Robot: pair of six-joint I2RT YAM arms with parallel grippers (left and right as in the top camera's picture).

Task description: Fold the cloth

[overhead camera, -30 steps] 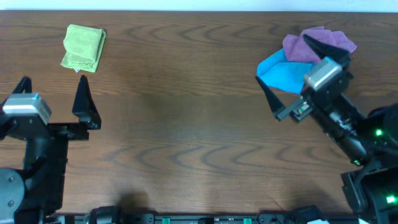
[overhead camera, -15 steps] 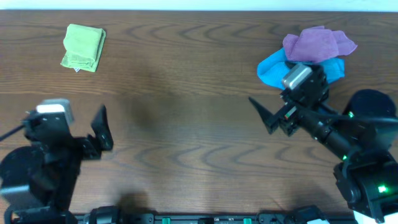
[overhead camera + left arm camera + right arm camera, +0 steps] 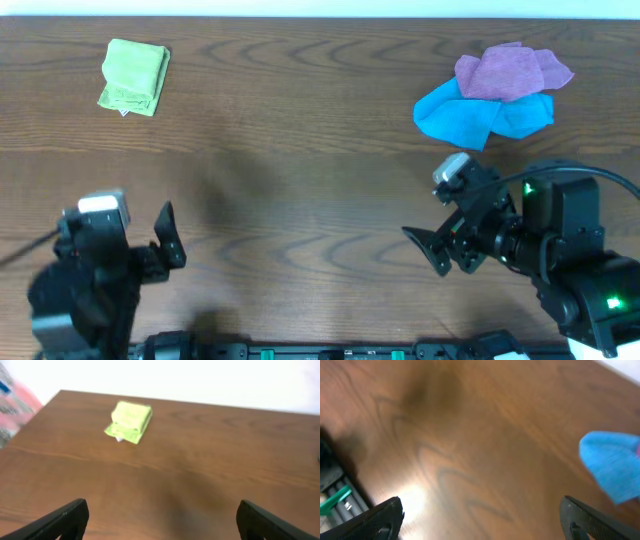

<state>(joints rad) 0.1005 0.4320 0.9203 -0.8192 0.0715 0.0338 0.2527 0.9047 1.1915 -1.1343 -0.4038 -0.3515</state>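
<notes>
The right gripper (image 3: 480, 520) is spread wide, and only its two dark fingertips (image 3: 382, 516) show, one in each lower corner. Beneath lies the brown wood-grain table (image 3: 485, 425), with a pale glare near the left fingertip. A blue cloth (image 3: 612, 467) lies at the right edge, blurred; black hardware (image 3: 330, 475) with a green part sits lower left

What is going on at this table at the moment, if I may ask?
Two robot arms are at a wooden table, and neither is handling anything. The left gripper and right gripper are both open and empty, near the front edge. A green cloth lies folded at the far left. At the far right, a purple cloth lies crumpled on top of a blue cloth, both not yet folded.
</notes>
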